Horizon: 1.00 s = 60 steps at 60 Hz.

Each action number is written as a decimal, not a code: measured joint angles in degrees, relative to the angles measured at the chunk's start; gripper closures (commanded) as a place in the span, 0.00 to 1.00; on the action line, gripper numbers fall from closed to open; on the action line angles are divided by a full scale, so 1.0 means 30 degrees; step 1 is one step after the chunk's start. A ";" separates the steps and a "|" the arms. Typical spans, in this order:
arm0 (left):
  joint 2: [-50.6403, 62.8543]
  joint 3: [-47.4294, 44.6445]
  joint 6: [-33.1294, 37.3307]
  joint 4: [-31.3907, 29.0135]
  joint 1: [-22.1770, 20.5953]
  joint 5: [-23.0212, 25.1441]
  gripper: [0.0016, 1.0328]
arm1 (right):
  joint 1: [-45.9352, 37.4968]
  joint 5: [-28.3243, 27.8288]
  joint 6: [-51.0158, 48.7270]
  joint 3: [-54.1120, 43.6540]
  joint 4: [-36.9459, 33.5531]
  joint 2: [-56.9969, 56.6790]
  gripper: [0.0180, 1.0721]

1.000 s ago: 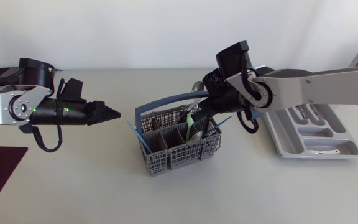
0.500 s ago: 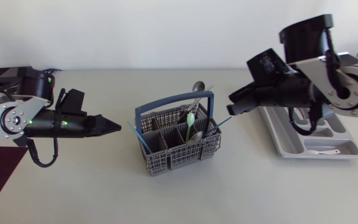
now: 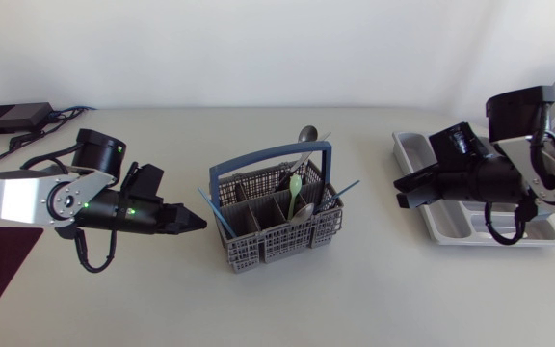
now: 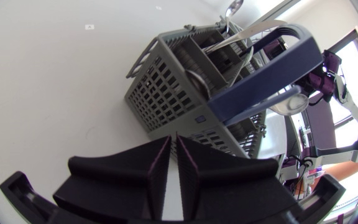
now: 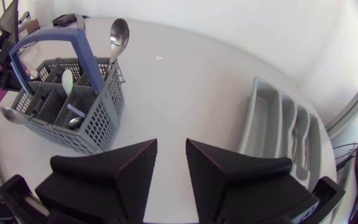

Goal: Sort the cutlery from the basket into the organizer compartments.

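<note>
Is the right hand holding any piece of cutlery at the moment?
No, the right hand is open and empty in its own wrist view, with only bare table showing through the gap.

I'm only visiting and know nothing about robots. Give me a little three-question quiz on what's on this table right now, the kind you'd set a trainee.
1. True or false: the right gripper holds a spoon.
2. Multiple choice: the grey cutlery basket stands A) between the two grippers, B) inside the organizer, C) on the dark mat.
3. Short answer: which has its fingers pressed together, the left gripper or the right?

Key: 1 false, it is open and empty. 2 A. 3 the left gripper.
</note>
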 measured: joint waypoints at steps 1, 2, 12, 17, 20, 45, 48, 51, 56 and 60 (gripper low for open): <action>0.0131 0.0029 -0.0022 0.0007 -0.0029 0.0000 0.90 | 0.0044 -0.0036 0.0066 -0.0036 0.0146 0.0204 0.83; 0.0270 0.0044 -0.0080 0.0073 -0.0073 0.0000 0.90 | 0.0080 -0.0095 0.0087 -0.0058 0.0277 0.0401 0.84; 0.1129 0.0503 -0.0627 0.0758 -0.0474 0.0000 0.90 | 0.0772 -0.2047 0.0758 -0.0080 0.1239 0.2586 0.88; 0.1392 0.0714 -0.0976 0.1086 -0.0554 -0.0015 0.90 | 0.1013 -0.3228 0.1304 -0.0051 0.1639 0.3577 0.89; 0.1552 0.0787 -0.1086 0.1231 -0.0546 -0.0007 0.90 | 0.1071 -0.4014 0.1639 0.0015 0.1792 0.4175 0.89; 0.3016 0.2331 -0.1647 0.1515 -0.0415 -0.0073 0.90 | 0.2659 -0.6331 0.2812 0.0262 0.2011 0.5275 0.89; 0.3264 0.2630 -0.1647 0.1515 -0.0299 -0.0080 0.90 | 0.2798 -0.6324 0.2812 0.0240 0.2004 0.5136 0.89; 0.3526 0.2929 -0.1647 0.1523 -0.0138 -0.0080 0.90 | 0.2914 -0.6331 0.2820 0.0226 0.2004 0.4947 0.89; 0.3949 0.3453 -0.1647 0.1515 0.0029 -0.0146 0.90 | 0.3293 -0.6251 0.2827 0.0189 0.1989 0.4430 0.89; 0.4306 0.3847 -0.1647 0.1523 0.0109 -0.0146 0.90 | 0.3614 -0.5901 0.2900 0.0022 0.1989 0.4131 0.89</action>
